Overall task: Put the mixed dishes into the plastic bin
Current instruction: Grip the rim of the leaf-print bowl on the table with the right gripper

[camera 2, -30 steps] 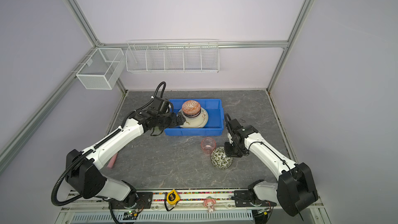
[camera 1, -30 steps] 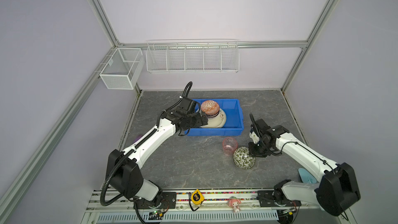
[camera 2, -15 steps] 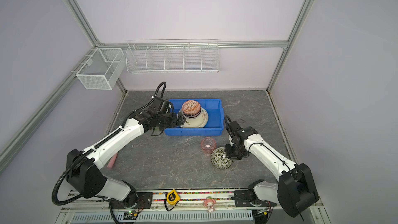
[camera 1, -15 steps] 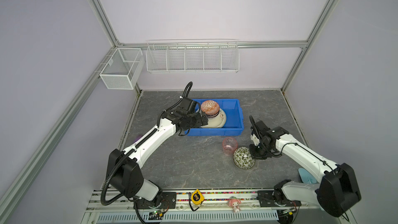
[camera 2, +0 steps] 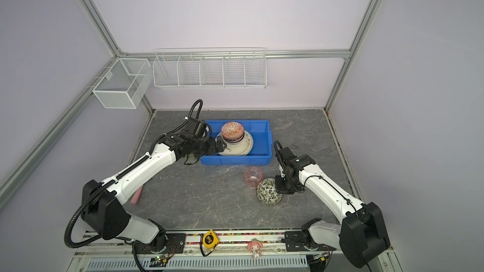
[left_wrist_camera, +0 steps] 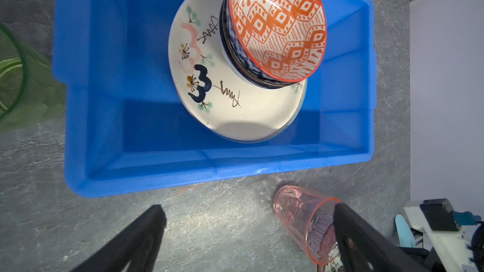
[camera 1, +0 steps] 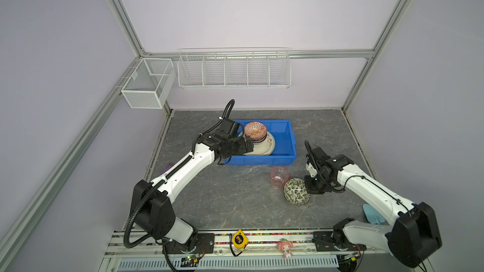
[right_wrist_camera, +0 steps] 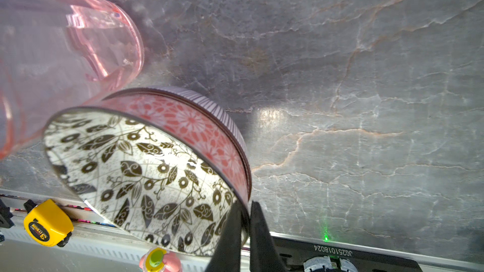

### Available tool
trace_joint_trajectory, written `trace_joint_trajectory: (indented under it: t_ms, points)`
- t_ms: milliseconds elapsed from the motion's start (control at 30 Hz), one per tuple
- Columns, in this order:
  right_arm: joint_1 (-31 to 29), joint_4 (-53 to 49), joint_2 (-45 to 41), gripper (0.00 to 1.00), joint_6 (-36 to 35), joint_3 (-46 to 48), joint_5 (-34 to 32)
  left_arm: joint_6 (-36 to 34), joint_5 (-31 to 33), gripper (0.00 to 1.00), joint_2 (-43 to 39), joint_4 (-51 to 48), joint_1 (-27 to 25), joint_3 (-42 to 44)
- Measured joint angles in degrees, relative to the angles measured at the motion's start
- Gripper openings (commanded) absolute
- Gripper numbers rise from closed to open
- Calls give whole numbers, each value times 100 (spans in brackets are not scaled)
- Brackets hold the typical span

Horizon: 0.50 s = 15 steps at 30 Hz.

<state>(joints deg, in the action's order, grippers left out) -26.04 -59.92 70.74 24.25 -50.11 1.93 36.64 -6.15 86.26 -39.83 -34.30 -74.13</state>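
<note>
Blue bin (camera 1: 262,157) holds plate (camera 1: 269,144), orange bowl (camera 1: 256,130); pink cup (camera 1: 279,177), leafy bowl (camera 1: 296,192) outside.

White arms (camera 1: 183,171) carry black joints (camera 1: 154,210) and ribbed cables (camera 1: 227,109).

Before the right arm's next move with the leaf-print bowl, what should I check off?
1. Is the right gripper shut on the bowl rim: ok.
2. Is the pink bowl under it gripped too: cannot tell.
3. Is the pink cup clear of the bowl: cannot tell, they stand close.
4. Is there free floor in the bin beside the plate: ok.
5. Is the left gripper open and empty: ok.
</note>
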Motion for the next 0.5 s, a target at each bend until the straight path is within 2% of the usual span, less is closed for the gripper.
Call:
trace_joint_trajectory:
  t_ms: [333,500]
  points:
    - [-4,-306,-138,9,63,-245,-258,22,-57,100,55,59,0,0]
    - [-4,-334,-142,15,96,-247,-308,24,-127,100,151,81,0,0]
